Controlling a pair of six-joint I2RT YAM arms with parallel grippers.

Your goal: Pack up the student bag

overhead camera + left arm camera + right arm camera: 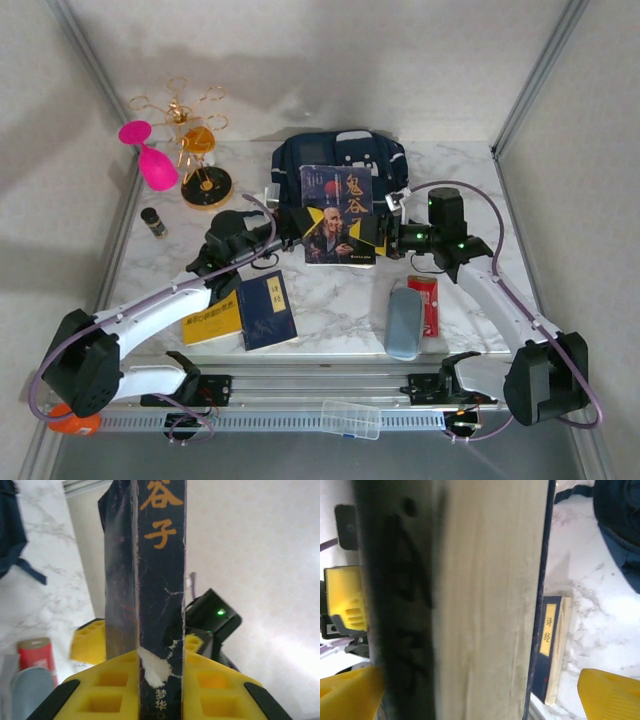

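The left jaws pinch the spine of a dark book (338,215), upright above the table (340,300) just before the backpack (290,160) at the rear. The right jaws straddle its page edge; they are open, not gripping it.

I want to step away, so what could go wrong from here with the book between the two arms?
The book is clamped at its spine by the left jaws; the right jaws show a gap on one side, so it may swing or slip. The spine's torn patch sits at the grip and could rip further. I cannot tell whether the backpack is open, so the book may snag on it.
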